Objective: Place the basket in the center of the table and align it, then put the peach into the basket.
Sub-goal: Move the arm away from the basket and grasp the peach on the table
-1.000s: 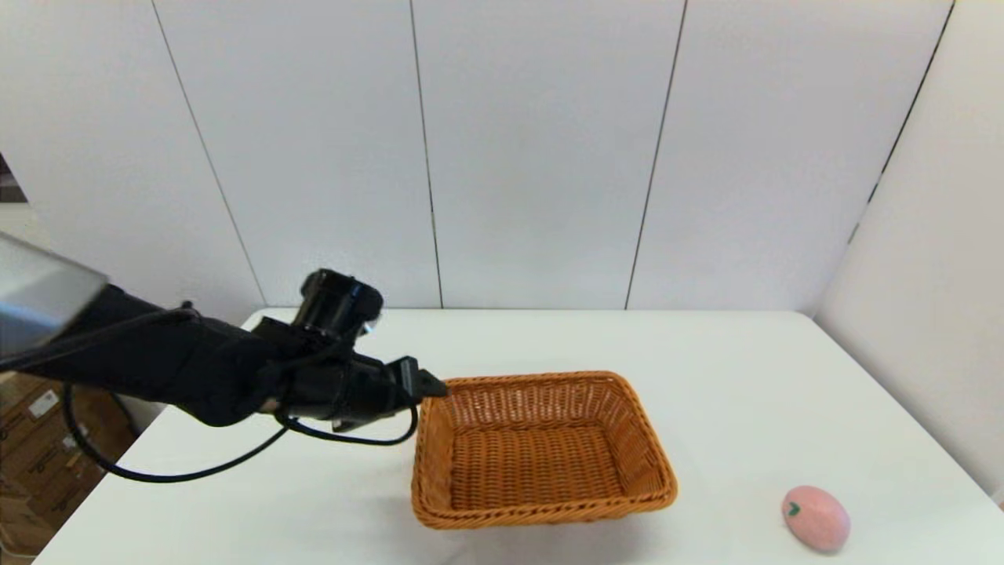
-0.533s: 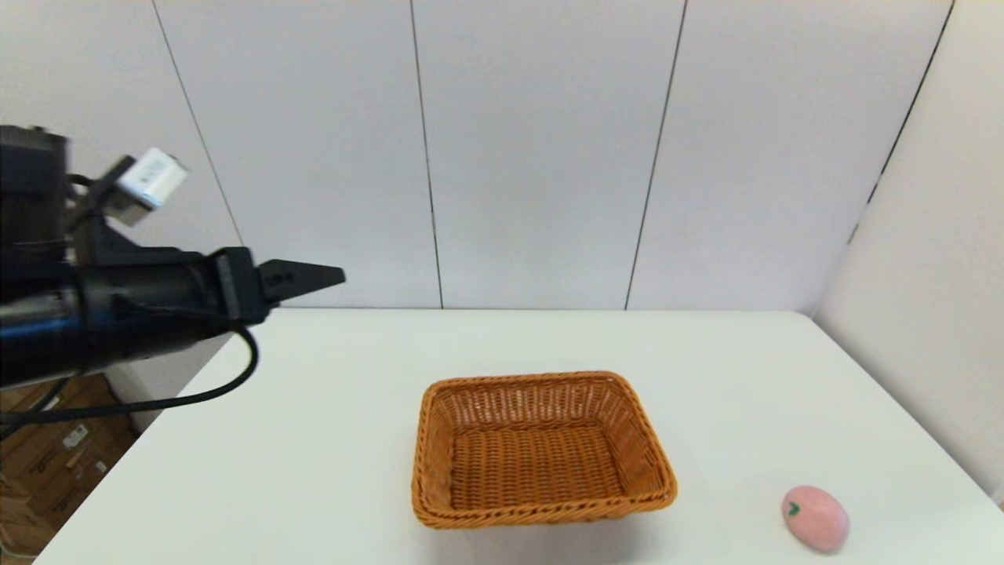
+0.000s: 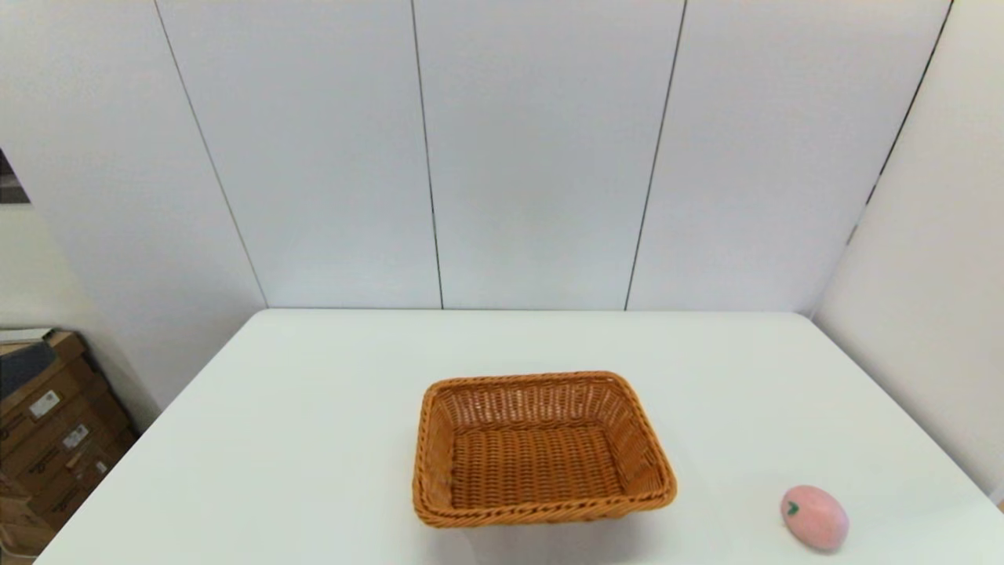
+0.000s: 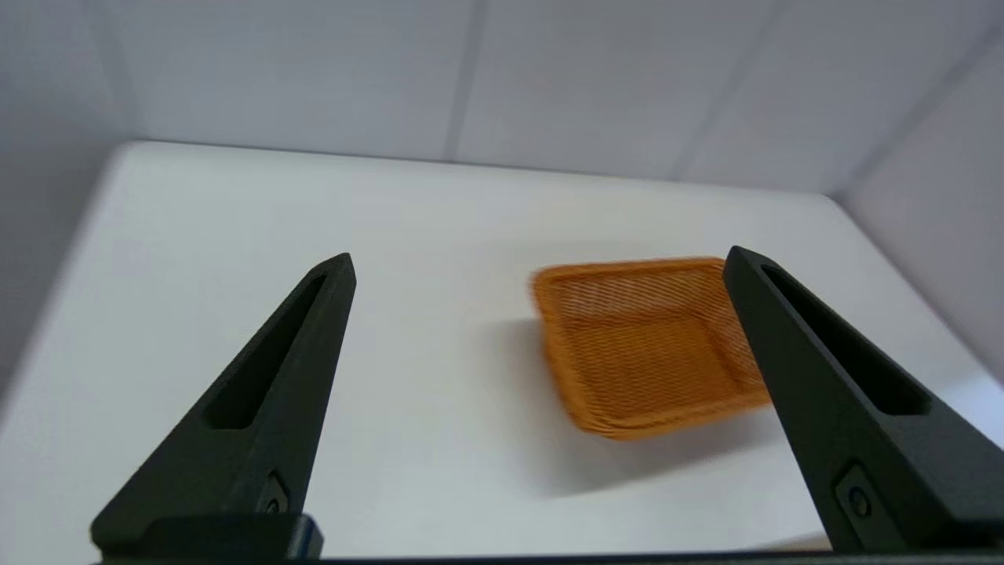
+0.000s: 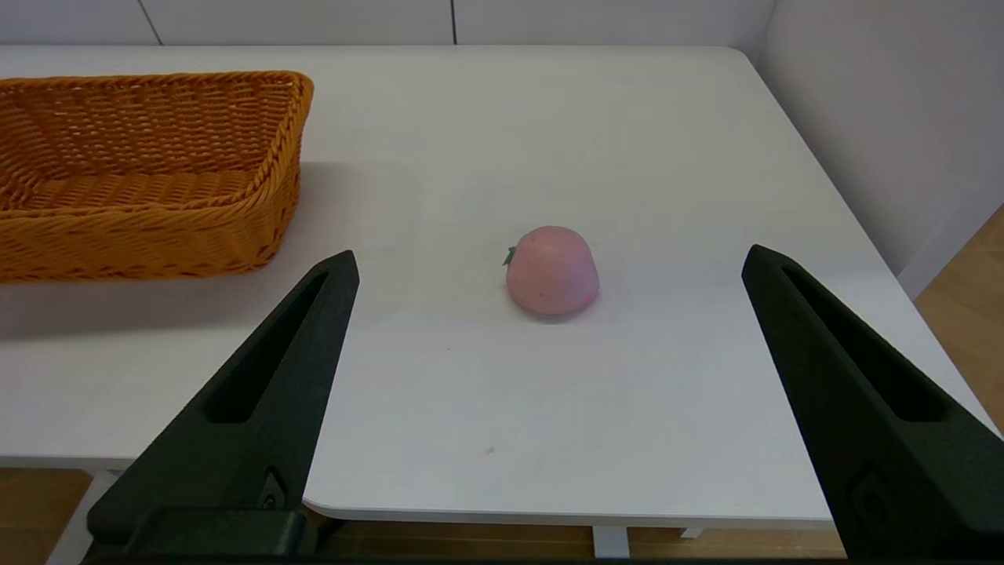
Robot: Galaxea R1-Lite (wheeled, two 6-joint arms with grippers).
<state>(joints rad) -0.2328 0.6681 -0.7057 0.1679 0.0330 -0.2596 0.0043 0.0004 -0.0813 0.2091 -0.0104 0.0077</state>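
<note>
The orange-brown wicker basket (image 3: pixel 541 447) sits empty near the middle of the white table (image 3: pixel 314 439), its long sides roughly square to the table's edges. The pink peach (image 3: pixel 815 517) lies on the table at the near right, well apart from the basket. Neither arm shows in the head view. In the left wrist view my left gripper (image 4: pixel 537 263) is open, held high and back from the basket (image 4: pixel 647 341). My right gripper (image 5: pixel 549 263) is open too, hovering off the near table edge and facing the peach (image 5: pixel 552 271), with the basket (image 5: pixel 149 173) off to one side.
Cardboard boxes (image 3: pixel 47 439) stand on the floor beyond the table's left edge. White wall panels close the back and right sides. The table's near edge (image 5: pixel 549 514) lies between the right gripper and the peach.
The left arm let go of the basket's far left corner, rose and swung back left, and has now left the head view. Basket and peach have stayed put.
</note>
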